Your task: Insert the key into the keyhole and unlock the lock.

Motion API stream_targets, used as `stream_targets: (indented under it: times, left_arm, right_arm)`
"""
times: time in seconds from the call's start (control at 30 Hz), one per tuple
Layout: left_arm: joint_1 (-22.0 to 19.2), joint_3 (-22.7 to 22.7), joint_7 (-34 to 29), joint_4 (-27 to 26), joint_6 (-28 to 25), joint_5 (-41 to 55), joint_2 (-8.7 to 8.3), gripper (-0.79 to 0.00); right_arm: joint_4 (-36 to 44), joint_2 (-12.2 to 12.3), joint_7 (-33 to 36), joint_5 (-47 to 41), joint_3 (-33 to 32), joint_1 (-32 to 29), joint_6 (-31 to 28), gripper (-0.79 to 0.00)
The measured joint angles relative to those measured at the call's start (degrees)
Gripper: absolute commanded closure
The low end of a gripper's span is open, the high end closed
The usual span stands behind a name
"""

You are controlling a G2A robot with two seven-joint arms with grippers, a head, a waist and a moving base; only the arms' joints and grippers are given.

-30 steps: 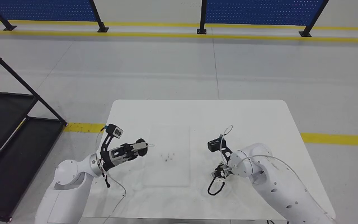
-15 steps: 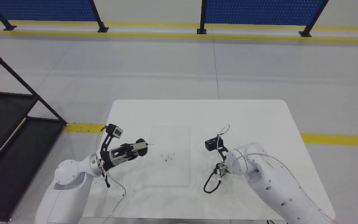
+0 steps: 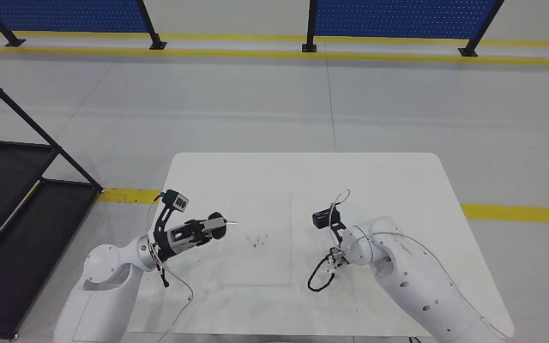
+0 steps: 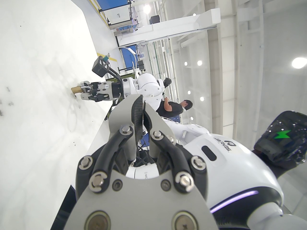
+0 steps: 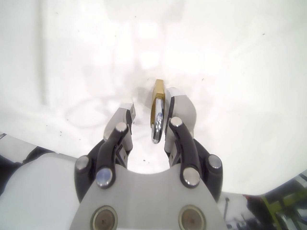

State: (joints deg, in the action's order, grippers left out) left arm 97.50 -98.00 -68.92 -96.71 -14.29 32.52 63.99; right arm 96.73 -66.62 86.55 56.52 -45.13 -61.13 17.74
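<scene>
Risked shoving the off-centre lock (image 5: 157,104) sideways on closing the open right gripper (image 5: 151,105), or skewing the key (image 3: 226,222) pinched in the left gripper (image 4: 142,102).

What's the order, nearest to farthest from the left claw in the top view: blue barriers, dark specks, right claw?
1. Dark specks, close beside it.
2. Right claw, on the opposite side.
3. Blue barriers, far at the back.
</scene>
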Motion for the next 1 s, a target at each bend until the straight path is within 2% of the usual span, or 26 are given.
stream_targets:
  times: [0.2,0.3,0.4,0.63,0.73,0.87,0.93,1.0]
  left_arm:
    - [0.0,0.0,0.0,0.0,0.0,0.0,0.0,0.0]
    - [0.0,0.0,0.0,0.0,0.0,0.0,0.0,0.0]
    - [0.0,0.0,0.0,0.0,0.0,0.0,0.0,0.0]
    - [0.0,0.0,0.0,0.0,0.0,0.0,0.0,0.0]
    - [0.0,0.0,0.0,0.0,0.0,0.0,0.0,0.0]
    - [0.0,0.0,0.0,0.0,0.0,0.0,0.0,0.0]
    - [0.0,0.0,0.0,0.0,0.0,0.0,0.0,0.0]
    - [0.0,0.0,0.0,0.0,0.0,0.0,0.0,0.0]
  right_arm:
    - [-0.95,-0.66,-0.24,1.15,-1.41,-0.58,0.23,0.0]
    - [-0.57,-0.74,-1.32,-0.48,-4.4,-1.28,1.3,0.0]
    - [0.22,-0.54,-3.11,-6.13,-9.66,-2.76,3.08,0.0]
    - [0.43,0.3,-7.25,-28.19,-23.23,-7.99,7.2,0.0]
    - [-0.15,0.19,-9.66,-37.4,-26.73,-10.18,8.91,0.0]
    - [-2.53,-0.22,-13.75,-49.12,-29.44,-12.6,8.36,0.0]
    - [-2.7,-0.25,-13.84,-51.98,-29.52,-12.67,8.3,0.0]
    - [-2.65,-0.24,-13.75,-50.36,-29.47,-12.62,8.31,0.0]
